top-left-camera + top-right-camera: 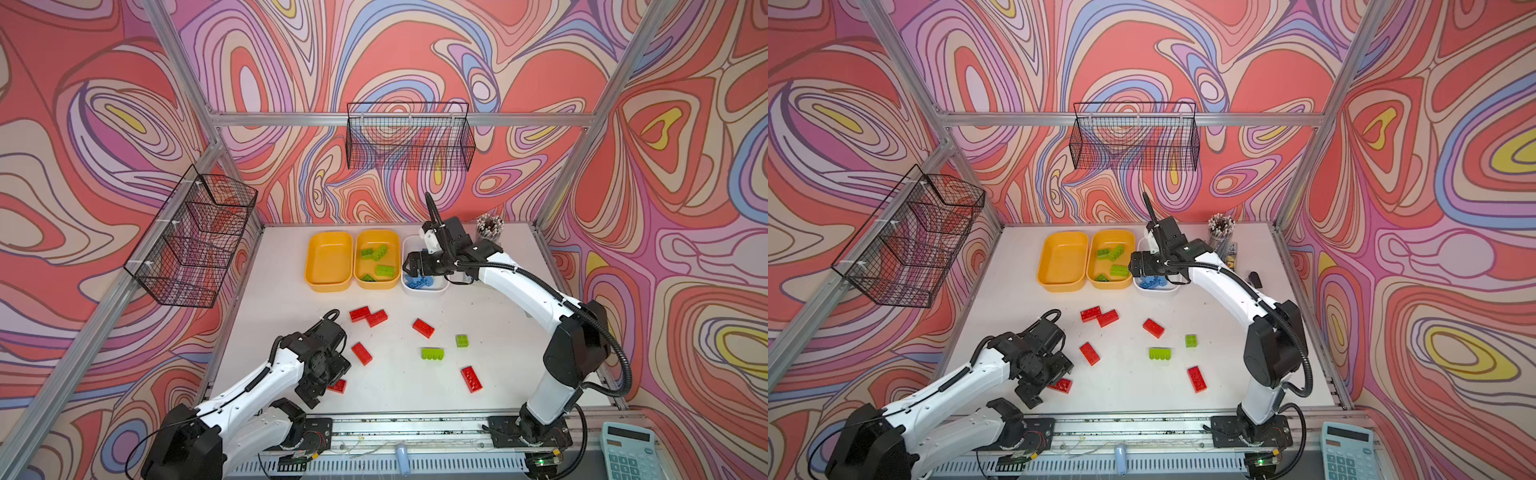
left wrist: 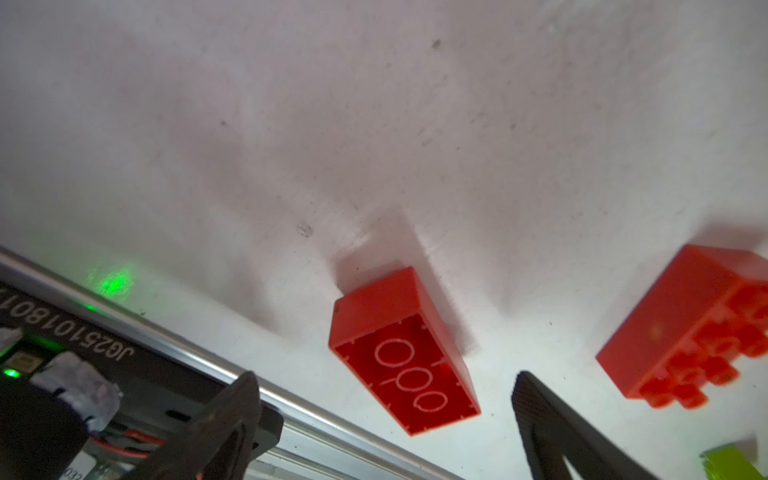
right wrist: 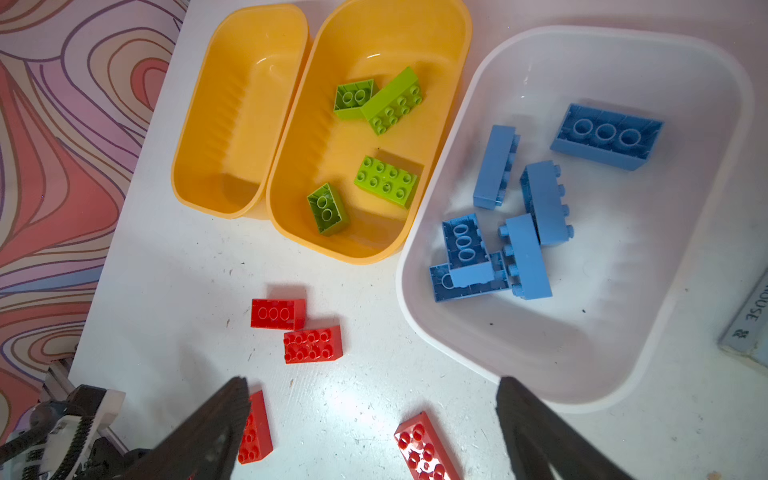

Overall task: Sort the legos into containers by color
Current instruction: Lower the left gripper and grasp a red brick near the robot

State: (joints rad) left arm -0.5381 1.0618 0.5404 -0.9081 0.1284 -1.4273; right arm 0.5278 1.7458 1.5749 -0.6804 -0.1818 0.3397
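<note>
Sorting stands about half done. The white tub (image 3: 665, 249) holds roughly six blue bricks (image 3: 606, 135), and no blue shows loose on the table (image 1: 498, 324). The middle yellow tub (image 3: 399, 33) holds four green bricks (image 3: 386, 180), and the yellow tub beside it (image 3: 241, 124) is empty, presumably meant for red.

Six red bricks (image 1: 423, 328) lie scattered across the table, none yet sorted. Two greens also wait there: a long green brick (image 1: 432, 353) on its side and a small green brick (image 1: 461, 340) near it.

The left gripper (image 2: 386, 380) hangs low at the table's near edge, jaws spread wide on either side of an upside-down red brick (image 2: 405, 357) without touching it, which looks like the first red pick. The right gripper (image 3: 372, 386) hovers over the near edge of the white tub, jaws apart and empty.
</note>
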